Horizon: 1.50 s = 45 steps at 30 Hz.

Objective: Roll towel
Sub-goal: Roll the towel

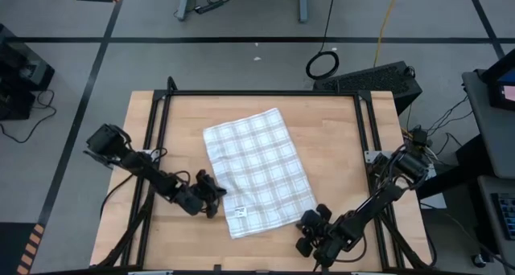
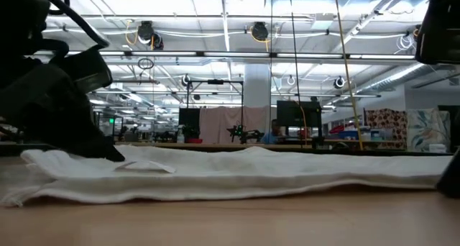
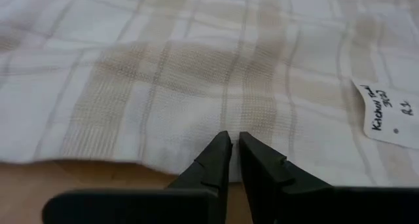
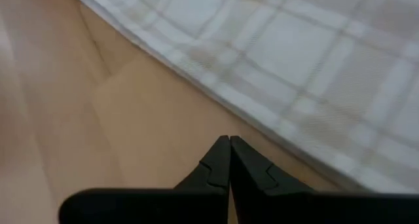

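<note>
On wooden table (image 1: 338,138), towel (image 1: 257,170) lies flat, unrolled; left gripper (image 1: 213,196) nearly closed at its edge, empty; right gripper (image 1: 312,228) closed, empty, poised beside near corner, likely to start roll.

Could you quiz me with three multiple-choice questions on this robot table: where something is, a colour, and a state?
1. Where is the left gripper?
A. At the towel's edge near the table's front
B. Over the towel's middle
C. Off the table

2. What colour is the towel?
A. Solid blue
B. White with thin grey check lines
C. Red striped

3. How does the towel lie?
A. Tightly rolled
B. Hanging from a gripper
C. Spread flat on the wooden table

Answers: 1 A, the high view shows it beside the towel's left edge near the front corner. 2 B, the checks show plainly in both wrist views. 3 C, it lies open, with the right gripper on bare wood by its corner.
</note>
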Available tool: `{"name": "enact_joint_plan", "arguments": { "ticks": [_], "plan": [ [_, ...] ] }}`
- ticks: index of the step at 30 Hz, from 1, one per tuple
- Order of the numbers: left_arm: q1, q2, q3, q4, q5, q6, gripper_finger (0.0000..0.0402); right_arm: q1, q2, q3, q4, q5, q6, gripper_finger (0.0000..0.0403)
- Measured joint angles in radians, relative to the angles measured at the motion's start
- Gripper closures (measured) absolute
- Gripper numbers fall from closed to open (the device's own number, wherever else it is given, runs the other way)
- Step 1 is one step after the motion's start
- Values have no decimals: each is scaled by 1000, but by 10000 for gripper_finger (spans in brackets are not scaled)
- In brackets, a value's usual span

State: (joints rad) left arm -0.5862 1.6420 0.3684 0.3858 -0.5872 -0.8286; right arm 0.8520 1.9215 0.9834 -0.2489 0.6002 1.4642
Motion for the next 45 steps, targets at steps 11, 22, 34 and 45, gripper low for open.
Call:
{"name": "enact_joint_plan", "arguments": {
  "ticks": [11, 22, 34, 45],
  "plan": [
    [-1, -190, -5, -265, 171, 51, 357, -7, 8, 184, -102, -1, -187, 403],
    [-30, -418, -7, -355, 107, -72, 357, -105, 5, 255, -474, 190, -323, 403],
    [58, -208, -4, -383, 2, -132, 357, -210, 1, 69, -321, -23, -227, 403],
    [162, -160, -7, -239, -46, 107, 357, -91, 4, 58, -271, 16, 132, 403]
  ]
}}
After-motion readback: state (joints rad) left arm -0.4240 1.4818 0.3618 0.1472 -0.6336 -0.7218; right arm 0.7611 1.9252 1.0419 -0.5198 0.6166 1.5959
